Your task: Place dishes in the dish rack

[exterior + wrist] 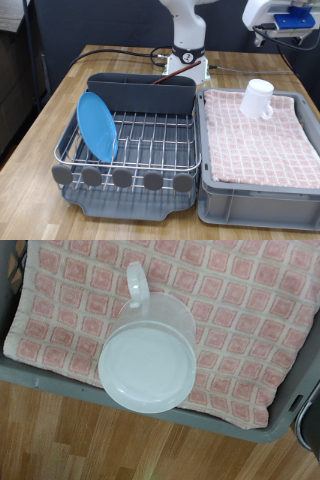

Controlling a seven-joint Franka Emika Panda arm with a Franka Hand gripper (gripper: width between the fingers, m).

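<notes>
Gripper's fingers are visible in the exterior view, and it's spread. Straight below it, the white mug (148,352) sits upside down on the pink checked cloth (240,300). Probably light, rigid, slippery and breakable; grab the handle (136,282).

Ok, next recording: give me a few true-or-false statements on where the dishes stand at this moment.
1. The round flat light-blue plate stands on edge in the dark grey dish rack. True.
2. The white handled mug sits in the rack. False: it rests on the pink checked cloth in the grey bin.
3. The mug stands mouth up. False: upside down.
4. The gripper shows in the exterior view. True.
</notes>
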